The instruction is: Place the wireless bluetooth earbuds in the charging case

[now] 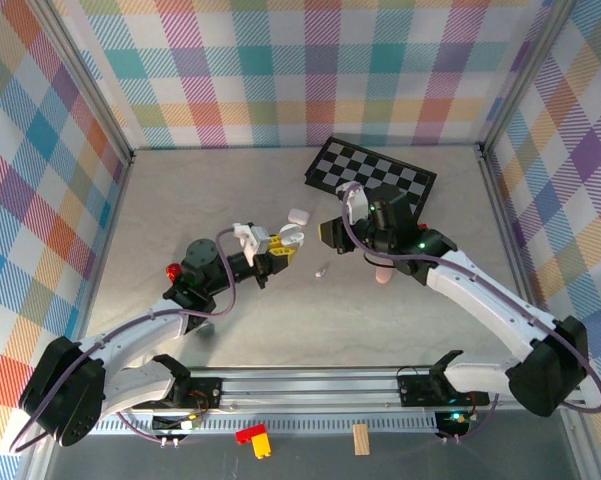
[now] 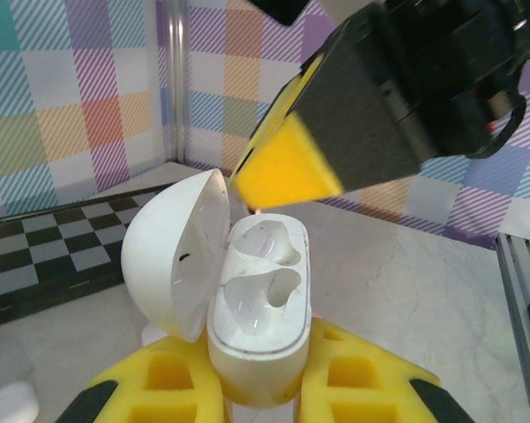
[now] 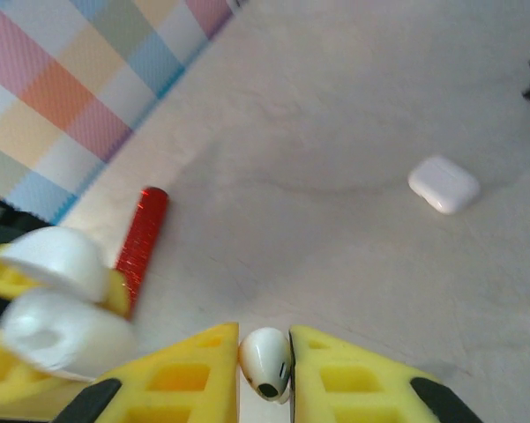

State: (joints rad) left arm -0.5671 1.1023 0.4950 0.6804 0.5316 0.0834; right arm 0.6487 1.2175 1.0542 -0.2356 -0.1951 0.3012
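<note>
Left hand [image 1: 283, 246] clamped shut; right hand [image 1: 330, 236] pinched narrow; arms angled inward, hands near.

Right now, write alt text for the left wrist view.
An open white charging case, lid swung left and both wells empty, stands gripped in the yellow-fingered left claw. The right claw hangs just above it; a checkerboard lies at left.

In the right wrist view, the earbud [image 3: 265, 362] has its stem seemingly hidden; charging case [image 3: 66, 339] blurred.
</note>
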